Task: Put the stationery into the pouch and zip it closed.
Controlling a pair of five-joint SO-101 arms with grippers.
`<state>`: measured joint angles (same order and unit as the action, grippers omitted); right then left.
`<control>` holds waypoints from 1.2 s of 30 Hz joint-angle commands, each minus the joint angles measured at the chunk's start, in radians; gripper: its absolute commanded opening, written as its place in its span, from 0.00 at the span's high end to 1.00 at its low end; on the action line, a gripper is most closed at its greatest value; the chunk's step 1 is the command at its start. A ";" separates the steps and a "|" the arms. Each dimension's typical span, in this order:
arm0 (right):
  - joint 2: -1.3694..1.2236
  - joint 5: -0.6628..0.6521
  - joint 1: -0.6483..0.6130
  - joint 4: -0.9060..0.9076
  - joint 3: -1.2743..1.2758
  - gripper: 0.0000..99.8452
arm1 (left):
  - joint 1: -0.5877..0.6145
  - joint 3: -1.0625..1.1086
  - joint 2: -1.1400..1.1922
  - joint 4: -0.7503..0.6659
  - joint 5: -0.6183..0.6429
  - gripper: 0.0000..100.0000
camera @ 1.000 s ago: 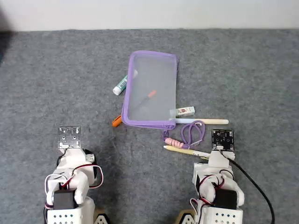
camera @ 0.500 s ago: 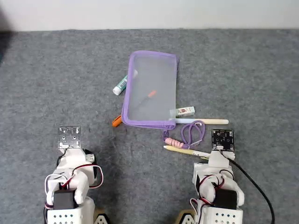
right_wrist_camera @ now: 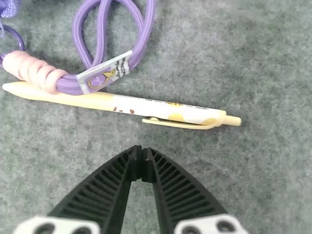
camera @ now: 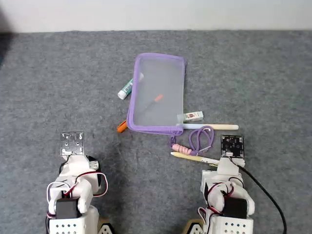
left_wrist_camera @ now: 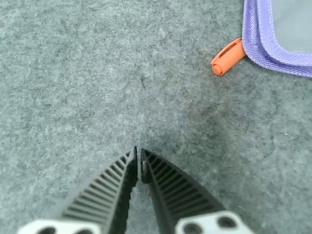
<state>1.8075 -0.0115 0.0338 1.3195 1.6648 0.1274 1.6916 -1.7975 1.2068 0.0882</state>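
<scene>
I note the cream pen (right_wrist_camera: 146,108) lying crosswise, left to right, just beyond my right tool (right_wrist_camera: 142,152), its jaws pressed together.

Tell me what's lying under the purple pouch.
An orange pen sticks out from beneath a near corner of the pouch. A dark shaft with a red tip shows faintly through the mesh; whether it is underneath or inside cannot be told.

Grey felt-like mat (camera: 53,87) covering the table, pale plain wall (camera: 156,14) along its far edge, even lighting
</scene>
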 commanded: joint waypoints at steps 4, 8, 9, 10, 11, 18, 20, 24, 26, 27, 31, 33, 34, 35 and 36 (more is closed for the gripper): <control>0.005 0.005 -0.122 -0.012 0.018 0.99 | 0.009 -0.008 -0.012 -0.021 -0.008 0.99; 0.005 0.005 -0.157 -0.012 0.009 0.99 | 0.009 -0.008 -0.012 -0.021 -0.008 0.99; 0.005 0.003 -0.143 -0.012 0.009 0.99 | 0.009 -0.008 -0.012 -0.021 -0.008 0.99; 0.005 0.003 -0.125 -0.012 0.003 0.99 | 0.009 -0.008 -0.012 -0.021 -0.008 0.99; 0.005 0.003 -0.101 -0.012 -0.006 0.99 | 0.009 -0.008 -0.012 -0.021 -0.008 0.99; -0.004 0.009 0.012 -0.114 -0.233 0.99 | 0.009 -0.008 -0.012 -0.021 -0.008 0.99; -0.012 0.006 0.005 -0.163 -0.278 0.99 | 0.009 -0.008 -0.012 -0.021 -0.008 0.99; -0.153 0.003 -0.051 -0.193 -0.371 0.99 | 0.009 -0.008 -0.012 -0.021 -0.008 0.99; -0.292 0.009 -0.081 -0.179 -0.459 0.99 | 0.009 -0.008 -0.012 -0.021 -0.008 0.99; -0.372 0.009 -0.097 -0.171 -0.512 0.99 | 0.009 -0.008 -0.012 -0.021 -0.008 0.99; -0.700 0.005 -0.166 -0.122 -0.717 0.99 | 0.009 -0.008 -0.012 -0.021 -0.008 0.99; -0.832 0.005 -0.182 -0.110 -0.795 0.99 | 0.009 -0.008 -0.012 -0.021 -0.008 0.99; -0.883 0.005 -0.185 -0.111 -0.824 0.99 | 0.009 -0.008 -0.012 -0.021 -0.008 0.99; -0.926 0.005 -0.188 -0.117 -0.847 0.99 | 0.009 -0.008 -0.012 -0.021 -0.008 0.99; -0.958 0.005 -0.194 -0.119 -0.868 0.99 | 0.009 -0.008 -0.012 -0.021 -0.008 0.99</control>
<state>0.9712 -0.0115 -0.1366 1.1983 0.9068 0.1274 1.6916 -1.7975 1.2068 0.0882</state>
